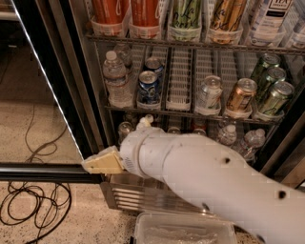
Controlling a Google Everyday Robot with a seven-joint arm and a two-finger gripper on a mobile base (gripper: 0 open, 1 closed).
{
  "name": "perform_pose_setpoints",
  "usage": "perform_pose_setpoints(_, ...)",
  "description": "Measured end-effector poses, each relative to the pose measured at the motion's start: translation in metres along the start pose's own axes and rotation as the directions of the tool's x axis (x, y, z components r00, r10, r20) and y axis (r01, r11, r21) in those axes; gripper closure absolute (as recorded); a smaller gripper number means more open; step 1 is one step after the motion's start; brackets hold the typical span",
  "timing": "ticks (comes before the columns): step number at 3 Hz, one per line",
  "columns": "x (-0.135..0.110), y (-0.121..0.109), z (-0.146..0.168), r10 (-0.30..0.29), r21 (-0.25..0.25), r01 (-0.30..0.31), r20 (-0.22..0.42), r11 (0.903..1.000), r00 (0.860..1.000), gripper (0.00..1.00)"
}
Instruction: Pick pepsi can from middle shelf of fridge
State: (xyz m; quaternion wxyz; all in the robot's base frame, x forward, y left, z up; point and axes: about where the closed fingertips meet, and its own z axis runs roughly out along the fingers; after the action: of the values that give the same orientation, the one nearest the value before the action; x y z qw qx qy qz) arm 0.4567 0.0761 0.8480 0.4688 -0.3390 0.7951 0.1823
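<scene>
**Hand low and outside the fridge, pepsi can on the bench**

The fridge fills the upper and right part of the view, with its black-framed glass door swung open to the left. The white arm crosses the lower right in front of the fridge's ribbed steel base and hides much of the bottom rack.

The bench is the middle wire rack, split into lanes by white gridded dividers. Above it stands a rack of tall cans, orange at the left and green beside them. On the floor below the arm sits a clear plastic tub, and black cables lie at the lower left.

A water bottle stands at the bench's front left corner. Along the front edge toward the right corner come a silver can, a copper can and green cans.

The pepsi can stands upright at the front edge, just right of the water bottle, with another blue can behind it in the same lane.

The hand is below the bench's front left corner, well apart from the pepsi can, pointing in toward the bottom rack. It is open and holds nothing.
</scene>
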Motion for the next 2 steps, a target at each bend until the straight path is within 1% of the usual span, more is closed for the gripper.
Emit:
perform_pose_setpoints(1, -0.0004, -0.0067, -0.0018, 0.03, 0.06, -0.031, 0.027, 0.9977, 0.999, 0.0)
perform_pose_setpoints(2, -0.0009, -0.0066, -0.0018, 0.03, 0.06, -0.031, 0.028, 0.9977, 0.999, 0.0)
